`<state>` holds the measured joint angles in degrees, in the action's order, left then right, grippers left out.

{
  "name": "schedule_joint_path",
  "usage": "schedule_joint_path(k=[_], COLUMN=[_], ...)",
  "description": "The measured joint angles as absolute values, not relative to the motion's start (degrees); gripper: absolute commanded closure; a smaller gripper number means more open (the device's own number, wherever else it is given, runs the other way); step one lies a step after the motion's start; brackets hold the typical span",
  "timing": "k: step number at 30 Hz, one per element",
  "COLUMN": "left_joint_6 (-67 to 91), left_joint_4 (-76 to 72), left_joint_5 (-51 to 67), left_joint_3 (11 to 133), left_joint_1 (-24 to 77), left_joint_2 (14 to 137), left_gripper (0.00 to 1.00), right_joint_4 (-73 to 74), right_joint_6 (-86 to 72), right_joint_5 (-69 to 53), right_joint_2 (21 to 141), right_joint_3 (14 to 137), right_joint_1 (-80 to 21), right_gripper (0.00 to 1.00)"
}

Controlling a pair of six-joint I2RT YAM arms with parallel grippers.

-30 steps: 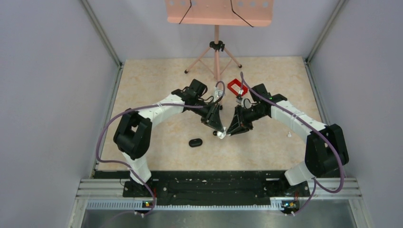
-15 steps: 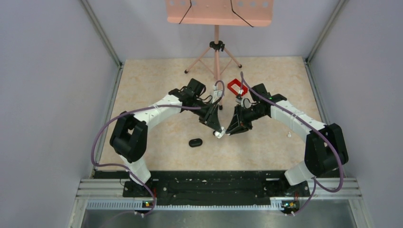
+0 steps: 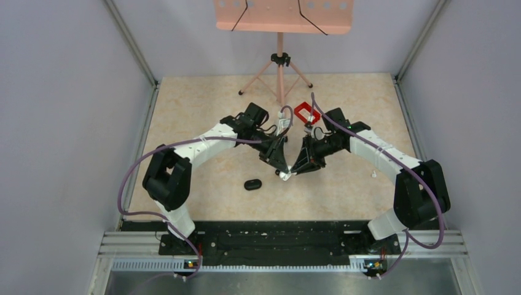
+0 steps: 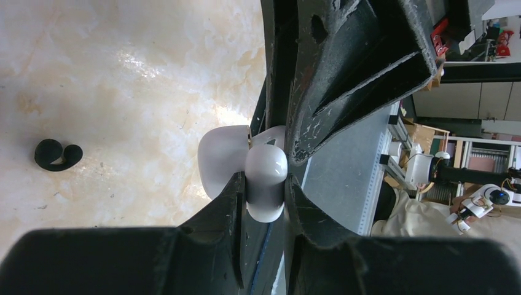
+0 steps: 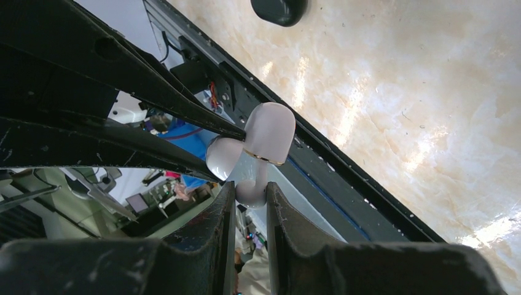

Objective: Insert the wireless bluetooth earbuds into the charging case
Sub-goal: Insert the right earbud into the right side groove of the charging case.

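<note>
Left of the meeting fingertips, flat on the table [image 3: 203,110], apart from both: charging case [image 3: 252,184]. Pinched shut on 1 white rounded object [image 5: 270,132]: left gripper [image 4: 265,203] and right gripper [image 5: 249,196]. Case unmoved since 1 second ago, left elbow [image 3: 166,181] swung slightly outward. Cut off by the right wrist view's top edge: case

Robotics lab cell, no doubt: two white-and-black arms, left [image 3: 206,142] and right [image 3: 378,152], bolted to an alu rail [image 3: 276,251] at 6 o'clock. Marble-look counter [image 3: 203,110] boxed in by plain grey panels [image 3: 67,123] on alu struts [image 3: 132,46]. Pink tripod stand [image 3: 282,15] at 12. Left wrist cam, 3 o'clock: more white robot gear [image 4: 485,198] in bkgd.
</note>
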<state>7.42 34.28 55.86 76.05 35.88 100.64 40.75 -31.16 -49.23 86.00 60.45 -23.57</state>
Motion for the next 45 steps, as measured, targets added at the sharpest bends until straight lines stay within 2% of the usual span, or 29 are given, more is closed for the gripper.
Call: schedule_joint_path(k=[16, 27, 33, 45], left_joint_6=[7.38, 9.37, 9.91, 6.66], left_joint_4=[33.85, 31.7, 30.83, 31.81], left_joint_5=[55.86, 55.37, 55.66, 56.34], left_joint_3=[76.05, 75.7, 75.64, 75.64], left_joint_1=[36.14, 36.6, 36.69, 36.69], left_joint_2=[100.64, 100.66, 100.66, 100.86], left_gripper=[1.0, 1.0, 1.0, 1.0], right_joint_4=[40.8, 36.27, 35.09, 35.11], right_joint_6=[-31.83, -39.46, -41.19, -42.15], right_joint_5=[-48.47, -47.53, -47.29, -46.22], right_joint_2=[86.0, 84.27, 84.03, 83.81], right_joint_3=[60.42, 56.55, 55.9, 55.81], right_joint_1=[-23.59, -23.62, -23.64, -23.86], right_gripper=[1.0, 1.0, 0.95, 0.97])
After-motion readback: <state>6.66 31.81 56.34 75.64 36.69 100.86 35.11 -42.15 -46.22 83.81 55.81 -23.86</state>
